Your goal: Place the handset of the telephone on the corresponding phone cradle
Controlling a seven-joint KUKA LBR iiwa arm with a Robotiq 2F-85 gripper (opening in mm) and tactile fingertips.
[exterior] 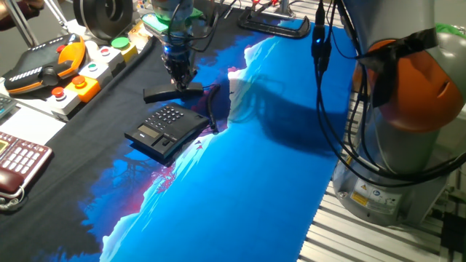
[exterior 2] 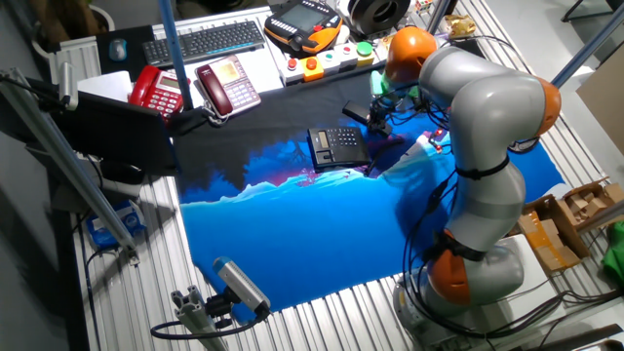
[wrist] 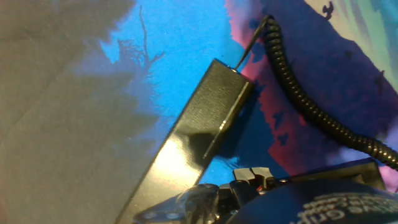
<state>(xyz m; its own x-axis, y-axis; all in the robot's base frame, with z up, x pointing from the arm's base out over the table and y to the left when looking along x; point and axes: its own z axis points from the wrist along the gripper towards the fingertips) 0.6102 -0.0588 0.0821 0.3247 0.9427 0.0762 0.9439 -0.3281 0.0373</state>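
**Handset off the cradle, lift not yet made**

The gripper (exterior: 180, 76) is poised right over the black handset (exterior: 173, 93); whether its fingers are clamped on the bar cannot be told. The handset lies on the dark cloth just beside the black telephone (exterior: 166, 129), toward the table's far edge, its coiled cord (wrist: 311, 102) trailing alongside. The phone cradle (exterior: 191, 120) is seen unfilled. Lifting and seating appear outstanding.

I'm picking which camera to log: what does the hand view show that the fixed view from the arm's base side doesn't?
Only the hand view: the glossy end of the handset close up, where its coiled cord joins. Only the fixed view: the telephone with its keypad, the gripper above the handset, a dark red phone at the left edge. Both: the handset lying off the telephone on the cloth.
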